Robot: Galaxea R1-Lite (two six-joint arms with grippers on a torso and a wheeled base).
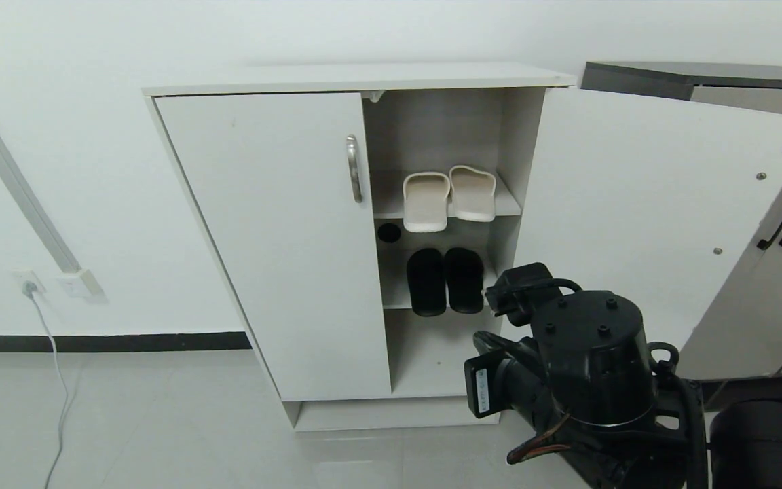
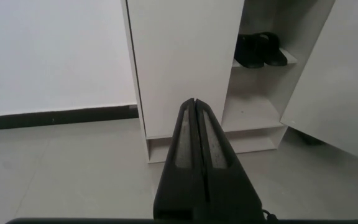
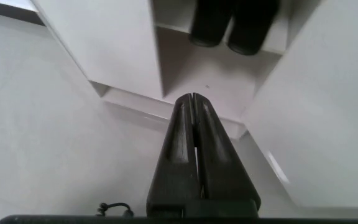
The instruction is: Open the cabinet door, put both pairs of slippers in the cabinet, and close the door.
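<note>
Against the white wall, the cabinet [image 1: 364, 76] stands on the pale tiled floor [image 1: 160, 421] with its left door [image 1: 269, 238] closed and its right door [image 1: 635, 204] swung wide open towards the robot's right. A metal handle [image 1: 354, 168] runs upright along the inner edge of the closed door. Inside the open half, the cream slippers [image 1: 426, 200] lie side by side on the upper shelf, their ends jutting slightly over its front edge. The black slippers [image 1: 426, 282] lie side by side on the shelf below, and the bottom compartment beneath them is bare. The right arm [image 1: 588, 360] sits low in front of the open door's lower corner. The right tool [image 3: 194, 96] has its fingers pressed together with nothing between them, and it hangs above the floor just before the cabinet's base, below the black pair. The left tool [image 2: 193, 101] is likewise closed and holds nothing; it hangs over the floor, farther back, facing the closed door.
</note>
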